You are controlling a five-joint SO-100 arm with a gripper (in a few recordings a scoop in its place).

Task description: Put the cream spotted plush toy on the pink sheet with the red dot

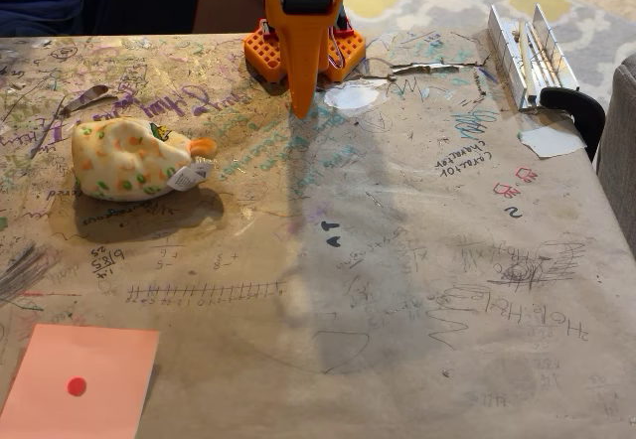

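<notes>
An orange robot arm [301, 22] stands folded at the far edge of a scribbled-over, paper-covered surface [417, 290] in the fixed view, its claw [299, 101] pointing straight down at the paper and holding nothing; from this angle the tip reads as a single narrow wedge, so whether the fingers are spread or pressed together cannot be told. The cream spotted plush toy [127, 158] lies on its side toward the left of the picture, its small orange nub and white tag turned toward the arm, well apart from the claw and untouched by it. The pink sheet with the red dot [84, 379] sits flat at the near left corner, bare except for its dot, with open surface between it and the toy. A small white paper scrap [553, 141] and a metal rail [524, 57] rest at the right side, away from the action. By this picture the job looks to be at its very start: the toy has yet to be reached, gripped, lifted, carried toward the near left corner and set down on the sheet, so every step appears to remain.
</notes>
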